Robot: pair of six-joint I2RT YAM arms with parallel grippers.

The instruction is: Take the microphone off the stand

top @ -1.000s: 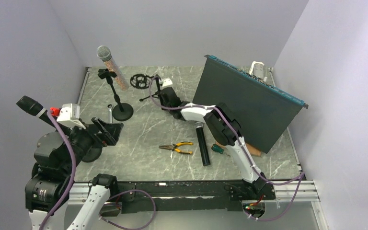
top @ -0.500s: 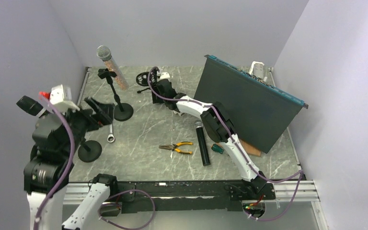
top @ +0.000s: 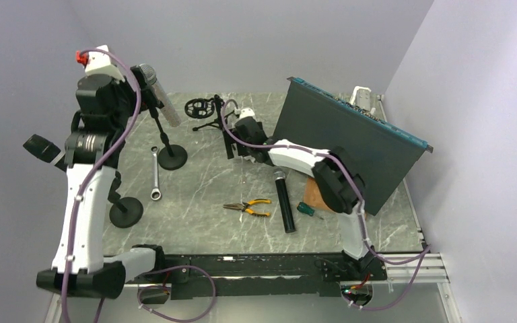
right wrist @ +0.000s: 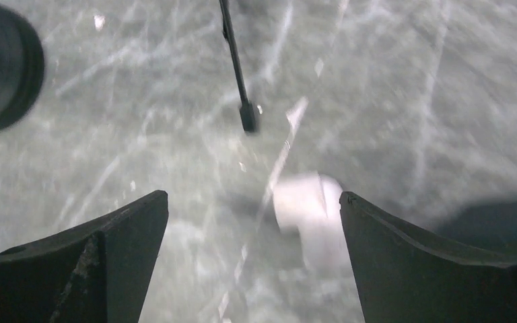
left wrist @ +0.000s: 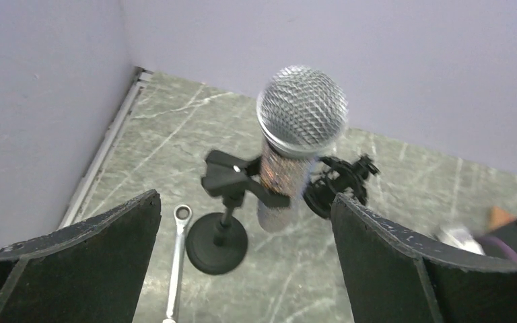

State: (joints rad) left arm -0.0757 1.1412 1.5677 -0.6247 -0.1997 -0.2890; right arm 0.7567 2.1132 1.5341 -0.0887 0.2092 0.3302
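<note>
approach stage: left tool [left wrist: 246,198] and right tool [right wrist: 252,198] are held wide open, empty; next the microphone [left wrist: 301,128] must be gripped, drawn from the stand [left wrist: 219,235]

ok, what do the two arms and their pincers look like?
Both the left arm and right arm have white shells, black joints and a purple cable along them. The left wrist carries a white camera housing with a red cap. Pincer fingers are black, broad and tapering.
</note>
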